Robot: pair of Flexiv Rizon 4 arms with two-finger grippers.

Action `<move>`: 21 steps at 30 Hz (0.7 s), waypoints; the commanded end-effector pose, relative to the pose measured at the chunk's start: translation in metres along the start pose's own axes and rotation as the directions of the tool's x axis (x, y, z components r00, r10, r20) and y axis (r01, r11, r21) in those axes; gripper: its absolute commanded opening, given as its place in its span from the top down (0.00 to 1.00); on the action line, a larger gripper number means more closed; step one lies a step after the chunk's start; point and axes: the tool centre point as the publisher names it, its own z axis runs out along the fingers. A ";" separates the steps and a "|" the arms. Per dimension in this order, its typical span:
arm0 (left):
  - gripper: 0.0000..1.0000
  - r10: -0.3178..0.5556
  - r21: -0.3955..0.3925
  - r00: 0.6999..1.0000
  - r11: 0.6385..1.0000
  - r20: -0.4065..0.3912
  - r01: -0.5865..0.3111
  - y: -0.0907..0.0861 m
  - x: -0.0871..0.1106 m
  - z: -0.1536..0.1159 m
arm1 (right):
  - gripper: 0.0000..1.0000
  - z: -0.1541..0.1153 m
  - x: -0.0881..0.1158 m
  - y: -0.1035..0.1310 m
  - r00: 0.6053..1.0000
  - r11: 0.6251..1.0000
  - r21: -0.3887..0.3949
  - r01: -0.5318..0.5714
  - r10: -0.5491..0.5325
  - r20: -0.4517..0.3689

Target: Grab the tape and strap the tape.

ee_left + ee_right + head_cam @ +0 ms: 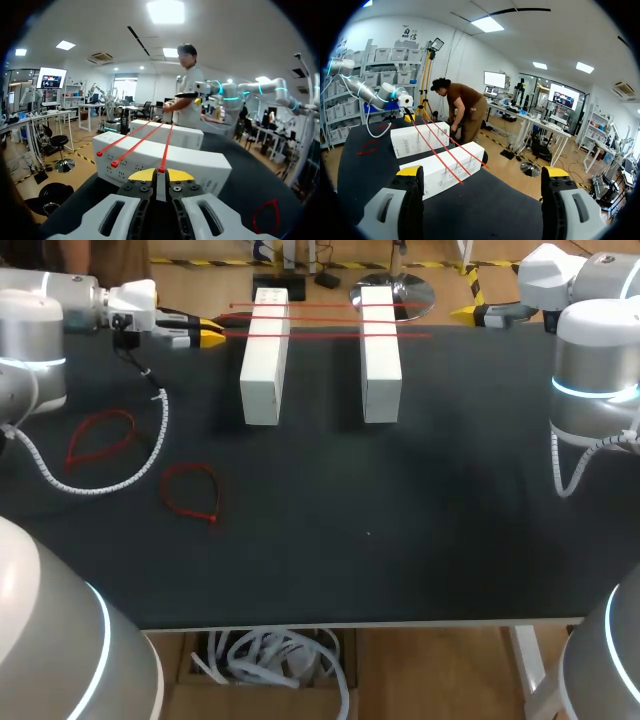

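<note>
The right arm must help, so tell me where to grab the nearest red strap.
Probably the strap by its free end, overhanging the right white block; bring the right tool in from the right. The left tool is closing on the other end.

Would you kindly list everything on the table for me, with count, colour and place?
boxes: two, white, lying parallel at the table's far middle
straight zip ties: three, red, laid across the far parts of both boxes
looped zip ties: two, red, flat on the table's left part, apart from each other
table: one, black, under everything
left gripper: one, yellow-tipped, at the far left, closing on the end of the nearest straight zip tie
right gripper: one, yellow-tipped, at the far right, open and holding nothing
</note>
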 end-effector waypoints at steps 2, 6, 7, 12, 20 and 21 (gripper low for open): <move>0.96 -0.001 0.004 1.000 1.000 0.004 0.001 0.001 0.000 0.000 | 0.00 0.000 0.000 0.000 1.000 1.000 0.000 0.000 0.000 0.000; 0.97 0.000 0.006 1.000 1.000 0.003 0.000 0.001 0.000 0.000 | 0.00 0.000 0.000 0.000 1.000 1.000 0.000 0.000 0.000 0.000; 0.97 0.001 0.006 1.000 1.000 0.003 -0.001 0.001 0.000 0.000 | 0.00 0.000 0.000 0.000 1.000 1.000 0.000 0.000 0.000 0.000; 0.75 0.003 0.006 1.000 1.000 0.001 -0.003 0.000 0.000 0.000 | 0.00 0.000 0.000 0.000 1.000 1.000 0.000 0.000 0.000 0.000; 0.69 0.005 0.007 1.000 1.000 0.001 -0.005 -0.002 0.002 0.001 | 0.00 0.000 0.000 0.000 1.000 1.000 0.000 0.000 0.000 0.000; 0.69 0.005 0.009 1.000 1.000 0.001 -0.005 -0.003 0.002 0.001 | 0.00 0.000 0.000 0.000 1.000 1.000 0.000 0.000 0.000 0.000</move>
